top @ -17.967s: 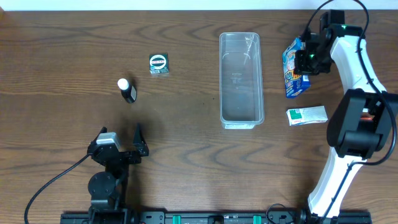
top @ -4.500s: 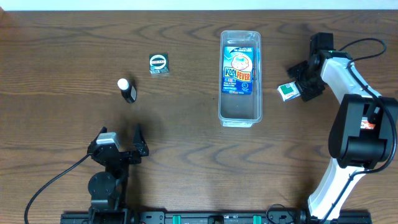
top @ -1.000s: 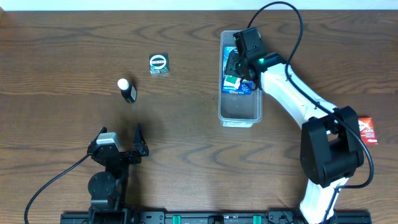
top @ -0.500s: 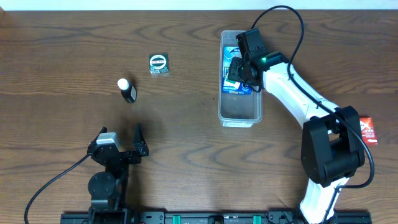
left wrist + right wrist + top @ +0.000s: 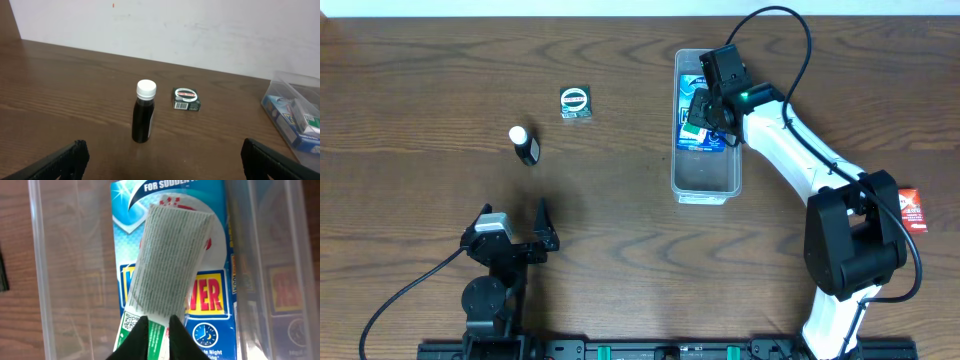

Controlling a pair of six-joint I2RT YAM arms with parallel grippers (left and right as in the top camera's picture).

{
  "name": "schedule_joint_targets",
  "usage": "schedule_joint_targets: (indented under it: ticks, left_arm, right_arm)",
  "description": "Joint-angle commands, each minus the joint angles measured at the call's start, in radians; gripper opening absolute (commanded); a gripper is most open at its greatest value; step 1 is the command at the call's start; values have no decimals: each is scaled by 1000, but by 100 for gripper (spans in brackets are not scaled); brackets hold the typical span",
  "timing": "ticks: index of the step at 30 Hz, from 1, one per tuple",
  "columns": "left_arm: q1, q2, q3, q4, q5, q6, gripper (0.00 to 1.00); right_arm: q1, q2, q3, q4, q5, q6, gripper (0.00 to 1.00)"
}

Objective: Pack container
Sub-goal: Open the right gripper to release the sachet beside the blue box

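Inside the container [image 5: 705,176] are two boxes.

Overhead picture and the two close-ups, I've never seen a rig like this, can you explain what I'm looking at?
Two robot arms sit at a wooden table. One camera looks down from above; one rides on each wrist. The left gripper stands open, facing a black bottle and a small green box. The right gripper, shut, hangs over the clear container, its tips at a white box lying on a blue packet. A red packet lies apart.
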Motion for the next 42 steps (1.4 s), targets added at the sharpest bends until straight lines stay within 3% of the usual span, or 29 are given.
schedule_joint_targets:
  ticks: [1,6,23,42]
  left_arm:
    - [-3,-6,-19,-39,-26,6,98]
    - [-3,-6,-19,-39,-26,6,98]
    - [-3,-6,-19,-39,-26,6,98]
    - [-3,-6,-19,-38,-26,6,98]
  right_arm:
    - [-8,10,18,-6,34,7,11]
    - [-6,10,18,-60,94,56,7]
    - [-6,69,18,-66,105,50,8]
    - [-12,74,18,101,97,-40,12]
